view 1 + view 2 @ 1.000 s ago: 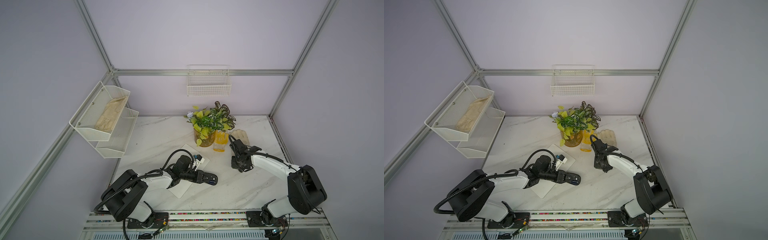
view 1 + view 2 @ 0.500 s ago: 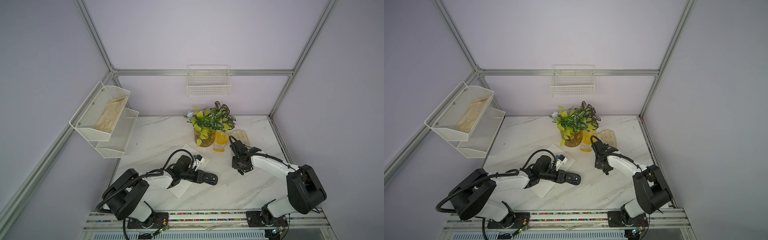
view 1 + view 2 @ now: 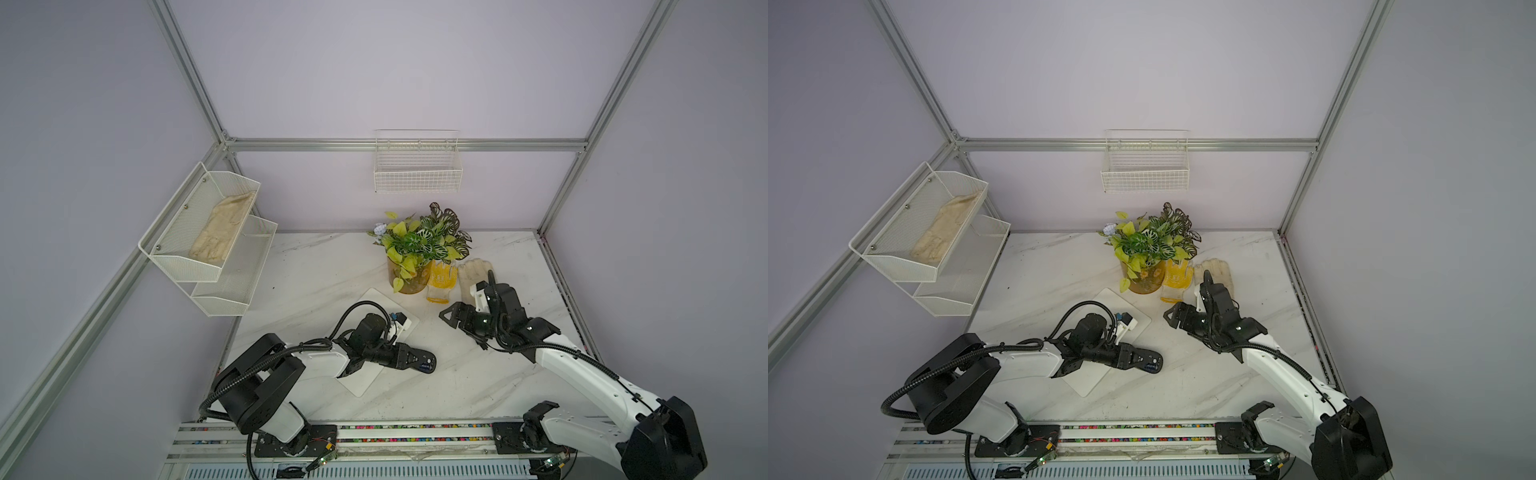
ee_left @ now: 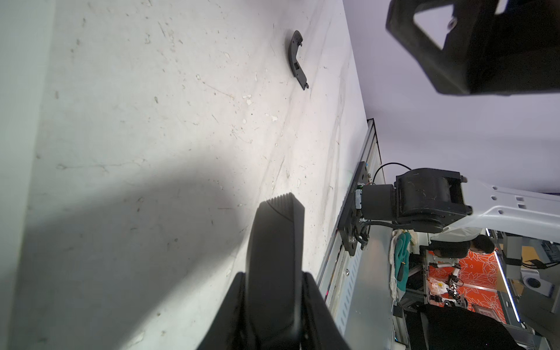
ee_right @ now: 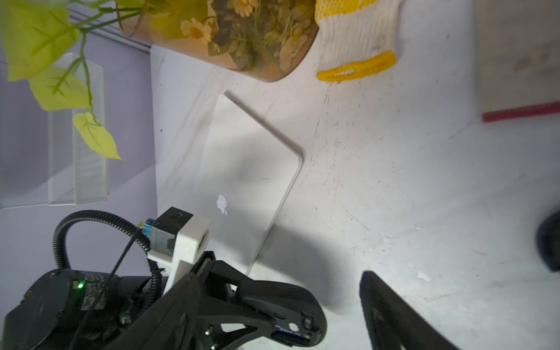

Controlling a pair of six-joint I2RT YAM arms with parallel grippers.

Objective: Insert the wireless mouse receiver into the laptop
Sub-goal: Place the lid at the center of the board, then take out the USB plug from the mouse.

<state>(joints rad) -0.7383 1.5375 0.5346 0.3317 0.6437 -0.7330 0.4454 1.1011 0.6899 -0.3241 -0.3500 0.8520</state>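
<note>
The left pincer [image 3: 405, 358] clamps the upturned mouse [image 5: 281, 298] just beside the closed laptop [image 5: 248, 163]; the right pincer [image 5: 454, 251] hangs wide, empty, near it. I can't spot the receiver, likely in the mouse's belly: pinch it squarely.

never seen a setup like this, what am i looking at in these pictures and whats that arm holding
Two robot arms stand at the edge of a marble table, each ending in a two-fingered gripper. Two pictures look down from above. The other two come from cameras on the arms' wrists. On the table lie a closed laptop, a potted plant, a yellow glove and a pale glove. The left gripper is shut on a black mouse, its underside showing. The right gripper is open and holds nothing. I cannot spot the tiny receiver.
</note>
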